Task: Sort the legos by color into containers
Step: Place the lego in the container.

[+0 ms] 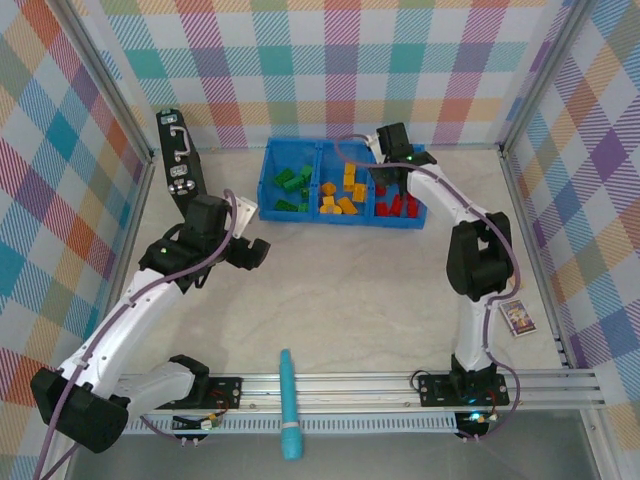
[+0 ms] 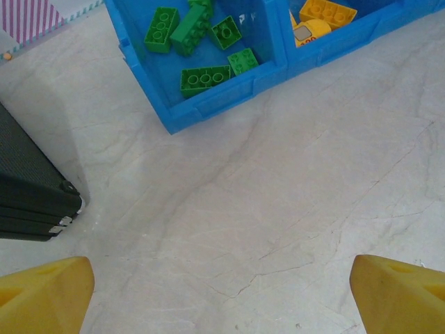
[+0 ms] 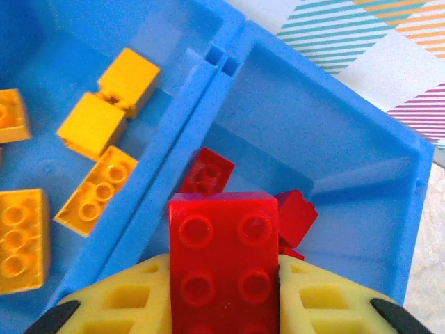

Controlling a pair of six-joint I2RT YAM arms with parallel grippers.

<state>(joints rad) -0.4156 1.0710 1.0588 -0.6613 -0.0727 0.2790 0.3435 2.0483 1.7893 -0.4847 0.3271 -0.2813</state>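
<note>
The containers, three square compartments of one blue low-walled plastic tray (image 1: pixel 300 216), are sitting at the far side of the pale, marble-veined table (image 1: pixel 340 300). In the top view the green bricks (image 1: pixel 292 185) are lying in the left compartment, the yellow-orange ones (image 1: pixel 340 195) in the middle, and the red ones (image 1: pixel 398 205) on the right.

The right gripper (image 3: pixel 224 292) is hanging over that right compartment, its yellow ribbed fingers (image 3: pixel 139 299) pressing in on the two long sides of a glossy red studded plastic brick (image 3: pixel 222 257). The brick's long axis is running straight out from the jaws towards the far wall (image 3: pixel 334 125), and its left edge is lying just right of the divider (image 3: pixel 201 76) that is separating it from the yellow-orange legos (image 3: pixel 90 181). Below it a few loose red legos (image 3: pixel 208 170) are resting on the smooth floor. The drop seems to be depending on staying right of that divider.

The left gripper (image 2: pixel 221 299) is hovering over bare table, well apart from the tray's near left corner, jaws spread wide and holding nothing. The right arm is plainly the nearer one.
</note>
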